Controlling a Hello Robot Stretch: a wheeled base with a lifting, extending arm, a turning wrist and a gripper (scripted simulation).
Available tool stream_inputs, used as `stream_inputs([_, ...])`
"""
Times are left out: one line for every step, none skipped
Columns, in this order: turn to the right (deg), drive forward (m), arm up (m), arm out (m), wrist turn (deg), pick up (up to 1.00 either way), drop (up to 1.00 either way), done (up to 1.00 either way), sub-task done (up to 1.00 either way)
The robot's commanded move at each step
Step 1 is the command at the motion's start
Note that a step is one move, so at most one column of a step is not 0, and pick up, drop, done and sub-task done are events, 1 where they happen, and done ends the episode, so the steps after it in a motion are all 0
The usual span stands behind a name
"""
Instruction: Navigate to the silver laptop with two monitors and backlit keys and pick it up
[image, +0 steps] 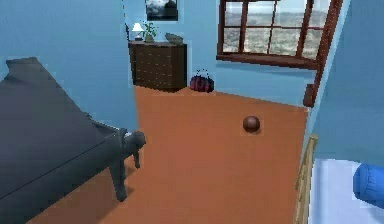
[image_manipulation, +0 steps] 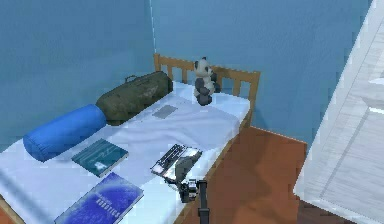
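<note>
A flat silver laptop (image_manipulation: 177, 158) with dark rows of keys lies on the white bed (image_manipulation: 205, 125), close to its near edge in the arm side view. The dark arm (image_manipulation: 203, 208) rises from that view's bottom edge. Its gripper (image_manipulation: 185, 183) stands at the bed's edge right below the laptop. Whether it touches the laptop cannot be told, and I cannot tell whether it holds anything.
On the bed lie a blue bolster (image_manipulation: 63, 131), an olive duffel bag (image_manipulation: 134, 95), a teal book (image_manipulation: 99, 156), a blue book (image_manipulation: 100, 201) and a plush toy (image_manipulation: 204, 82) by the wooden headboard (image_manipulation: 238, 76). Ahead: dark sofa (image: 50, 130), dresser (image: 158, 65), ball (image: 251, 124), bag (image: 202, 83), open orange floor.
</note>
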Motion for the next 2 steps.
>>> stream_inputs([0.0, 0.0, 0.1, 0.0, 0.0, 0.0, 0.0, 0.0, 0.0])
stream_inputs([0.0, 0.0, 0.0, 0.0, 0.0, 0.0, 0.0, 1.0, 0.0])
